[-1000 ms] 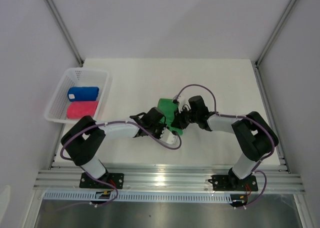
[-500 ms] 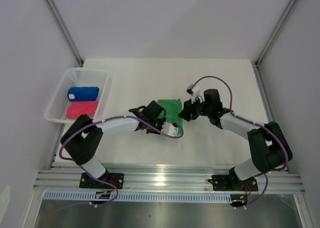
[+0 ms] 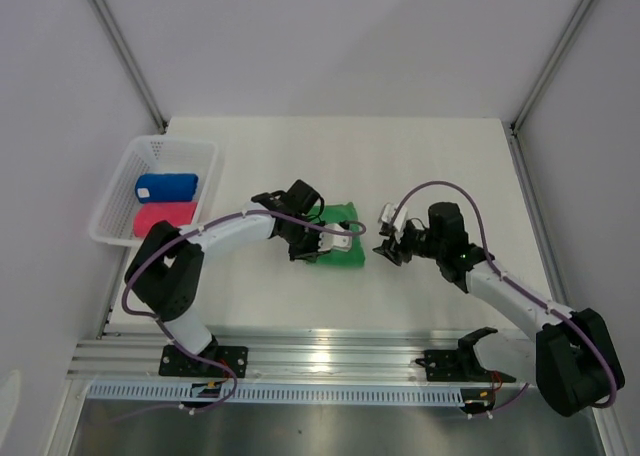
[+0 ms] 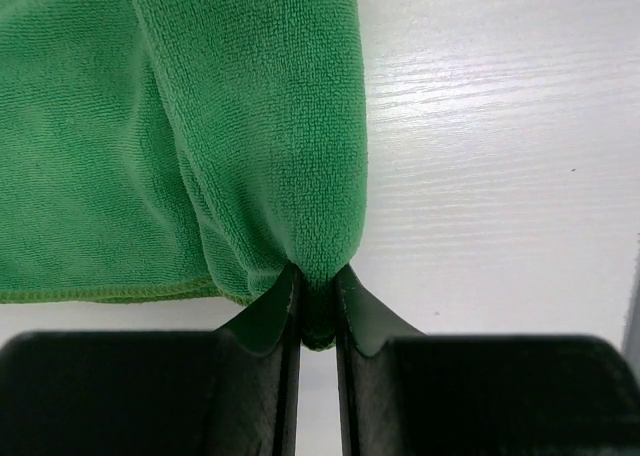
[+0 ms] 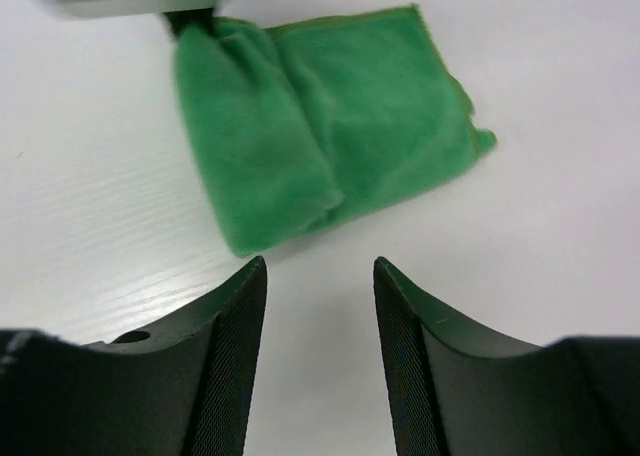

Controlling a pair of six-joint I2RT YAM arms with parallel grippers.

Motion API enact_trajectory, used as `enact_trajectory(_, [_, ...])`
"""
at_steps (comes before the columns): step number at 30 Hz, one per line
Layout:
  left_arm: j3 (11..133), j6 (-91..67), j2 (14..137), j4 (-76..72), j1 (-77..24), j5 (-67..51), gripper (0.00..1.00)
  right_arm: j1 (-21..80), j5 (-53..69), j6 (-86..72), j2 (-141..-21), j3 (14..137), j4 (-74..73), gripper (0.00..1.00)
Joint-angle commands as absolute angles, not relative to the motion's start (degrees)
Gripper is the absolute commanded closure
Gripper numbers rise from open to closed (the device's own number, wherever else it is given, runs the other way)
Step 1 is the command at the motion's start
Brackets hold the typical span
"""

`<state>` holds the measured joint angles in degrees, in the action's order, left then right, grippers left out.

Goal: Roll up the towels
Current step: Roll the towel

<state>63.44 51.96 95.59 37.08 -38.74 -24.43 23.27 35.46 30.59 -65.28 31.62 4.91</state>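
Left gripper (image 4: 318, 301): fingers pressing together, pinching a folded edge of the green towel (image 4: 150, 126). Right gripper (image 5: 320, 306): fingers standing spread, gripping nothing, hovering just beside that towel. The green towel is lying part-folded on the white table (image 3: 430, 166), near its middle. Blue towel (image 3: 166, 186) and pink towel (image 3: 164, 218): sitting rolled, side by side, in the white basket (image 3: 170, 142) at the table's far left.

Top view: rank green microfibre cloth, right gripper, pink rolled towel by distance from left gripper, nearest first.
1. green microfibre cloth, table centre: pinched by the left gripper, jaws shut on it.
2. right gripper, to the right, jaws open, clear of the cloth.
3. pink rolled towel, in the white mesh basket, far left.
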Motion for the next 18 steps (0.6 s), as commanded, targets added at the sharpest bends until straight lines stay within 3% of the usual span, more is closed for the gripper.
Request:
enact_trajectory(1, [67.41,50.62,96.59,42.8,-37.36,-31.73,0.99,28.01,38.76,49.0,-63.46,32.16,-2.0,0.5])
enact_trajectory(8, [67.32,49.92,97.12,42.19,-37.18,-31.99,0.99,39.09,31.39,53.25,-66.17,32.78,3.07,0.47])
enact_trajectory(18, [67.76,51.15,97.47,43.07,-37.09,-31.9,0.99,40.96,26.99,55.9,-75.58,31.3,9.65,0.41])
